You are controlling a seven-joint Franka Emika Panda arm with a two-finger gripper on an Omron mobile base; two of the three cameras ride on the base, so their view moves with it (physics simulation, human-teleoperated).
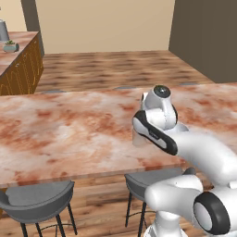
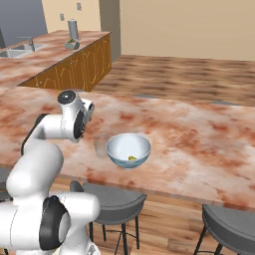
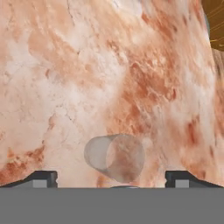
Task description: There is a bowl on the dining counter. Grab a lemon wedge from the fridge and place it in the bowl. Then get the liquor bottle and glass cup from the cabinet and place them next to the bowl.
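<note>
Standing glass cup [image 3: 114,157] on counter [image 3: 87,65] just beside bowl [image 2: 128,150] holding lemon wedge [image 2: 132,158], as task wants; gripper [image 3: 111,178] fingers spread apart, gripping nothing.

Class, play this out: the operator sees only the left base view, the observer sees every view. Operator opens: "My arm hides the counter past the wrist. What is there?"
Observer: A white bowl stands on the dining counter, near its front edge.
Operator: Anything in it?
Observer: A small yellow piece, probably the lemon wedge, lies at its bottom.
Operator: Where is the glass cup?
Observer: The glass cup stands upright on the counter right beside the bowl, on the arm's side.
Operator: Is the tool gripping it?
Observer: No. In the hand view the tool is open, its tips wide apart on either side of the cup.
</note>
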